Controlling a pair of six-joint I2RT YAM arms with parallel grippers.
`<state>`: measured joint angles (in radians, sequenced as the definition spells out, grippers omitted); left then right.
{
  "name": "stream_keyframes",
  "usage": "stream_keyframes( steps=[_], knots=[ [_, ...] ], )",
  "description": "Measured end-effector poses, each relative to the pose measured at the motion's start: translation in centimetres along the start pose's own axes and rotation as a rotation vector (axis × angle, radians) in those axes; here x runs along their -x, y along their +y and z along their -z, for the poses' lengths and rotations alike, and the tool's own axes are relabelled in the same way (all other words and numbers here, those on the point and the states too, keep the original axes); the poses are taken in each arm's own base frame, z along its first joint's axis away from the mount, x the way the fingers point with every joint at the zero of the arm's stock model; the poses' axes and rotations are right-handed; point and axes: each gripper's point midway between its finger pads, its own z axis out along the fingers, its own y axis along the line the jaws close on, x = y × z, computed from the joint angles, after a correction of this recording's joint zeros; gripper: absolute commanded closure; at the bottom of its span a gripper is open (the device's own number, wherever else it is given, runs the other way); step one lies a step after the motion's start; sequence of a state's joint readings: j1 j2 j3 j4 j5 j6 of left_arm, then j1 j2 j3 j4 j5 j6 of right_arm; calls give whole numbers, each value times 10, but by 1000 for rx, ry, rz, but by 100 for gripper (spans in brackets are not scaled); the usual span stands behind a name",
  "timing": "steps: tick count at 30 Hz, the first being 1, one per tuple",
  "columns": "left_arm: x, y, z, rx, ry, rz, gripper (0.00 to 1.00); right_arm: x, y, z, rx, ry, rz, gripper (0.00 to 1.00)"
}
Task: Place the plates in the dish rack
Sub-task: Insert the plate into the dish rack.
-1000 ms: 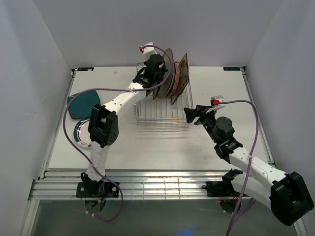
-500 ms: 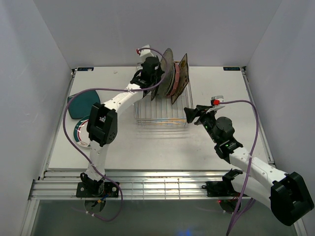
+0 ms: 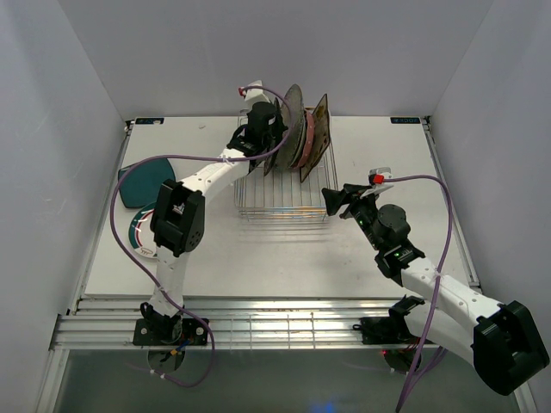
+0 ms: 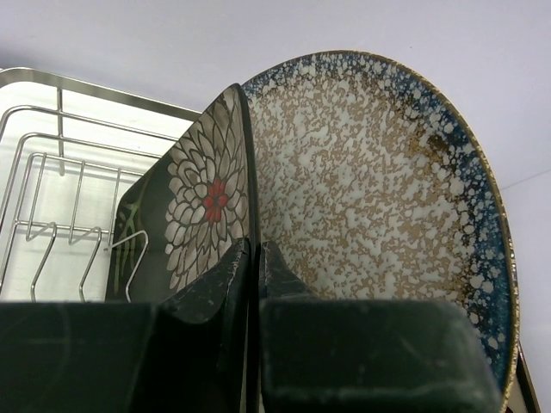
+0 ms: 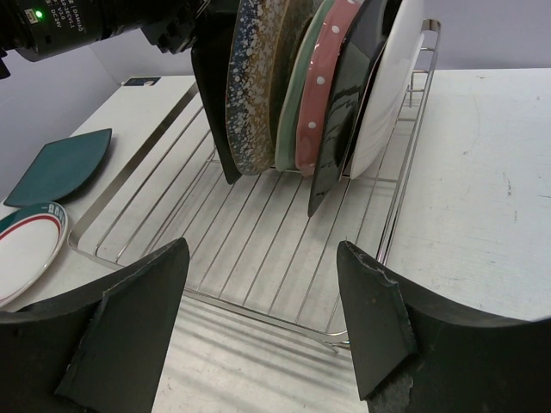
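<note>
left tool (image 4: 256,258): narrow, pinched on the rim of the black floral plate (image 4: 202,202), one finger on each face.
black floral plate: stands on edge at the far end of the dish rack (image 3: 284,202), directly under the tool. Its back lies against the grey speckled plate (image 4: 370,189).
row beyond the tool: speckled, then green, then the pink dotted plate (image 5: 325,90), then a dark one and a pale one, all upright and packed close.
right tool (image 5: 258,301): wide, holding nothing, hanging just off the rack's near right corner.
not yet loaded: the teal plate (image 3: 146,182) and the white rimmed plate (image 3: 142,231) lie flat on the surface (image 3: 387,163), well apart from the left tool, near its arm's elbow.
risk, release: if the black plate's foot is not between tines, it will likely slide or fall flat once let go.
risk, withdrawal: one finger sits in the slim gap beside the speckled plate. Pulling out askew could drag that plate and tip the row.
risk, right tool: it is close to the rack, so a stray move could nudge it.
left wrist only: the pinch itself and the flower face.
right wrist only: the plates' lower edges over the base wires. Whether the black plate touches them I cannot tell.
top only: both arms.
</note>
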<state>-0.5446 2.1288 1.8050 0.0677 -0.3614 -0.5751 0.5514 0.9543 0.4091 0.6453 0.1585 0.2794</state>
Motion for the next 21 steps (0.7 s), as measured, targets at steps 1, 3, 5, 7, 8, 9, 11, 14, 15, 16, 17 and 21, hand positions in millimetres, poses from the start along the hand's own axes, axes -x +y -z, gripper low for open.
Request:
stream_keyframes(
  steps=[1,3,5,7,8,9,11,14,15,16,17,21],
  knots=[
    [-1,0,0,-3,1,1,85,0,0,0,0,0,0,25],
    [0,0,1,-8,0,3,82,0,0,0,0,0,0,25],
    [0,0,1,-14,2,3,78,0,0,0,0,0,0,25],
    [0,0,2,-21,7,0,75,0,0,0,-1,0,0,25],
    [0,-2,2,-30,8,2,73,0,0,0,-1,0,0,25],
    [1,-3,3,-38,6,4,71,0,-1,0,-3,-1,0,25],
    [5,-6,4,-50,-2,8,68,0,-1,0,-5,-1,0,25],
    [16,-12,8,-70,-18,18,64,0,-1,0,-8,-2,0,25],
    [19,-14,9,-78,-22,21,63,0,-2,0,-9,-2,0,25],
    [23,-16,11,-85,-28,24,62,0,-2,0,-11,-2,0,25],
    [27,-18,12,-93,-35,28,62,0,-2,0,-12,-3,0,25],
    [40,-23,16,-115,-53,38,56,0,-3,0,-15,0,0,25]
  ],
)
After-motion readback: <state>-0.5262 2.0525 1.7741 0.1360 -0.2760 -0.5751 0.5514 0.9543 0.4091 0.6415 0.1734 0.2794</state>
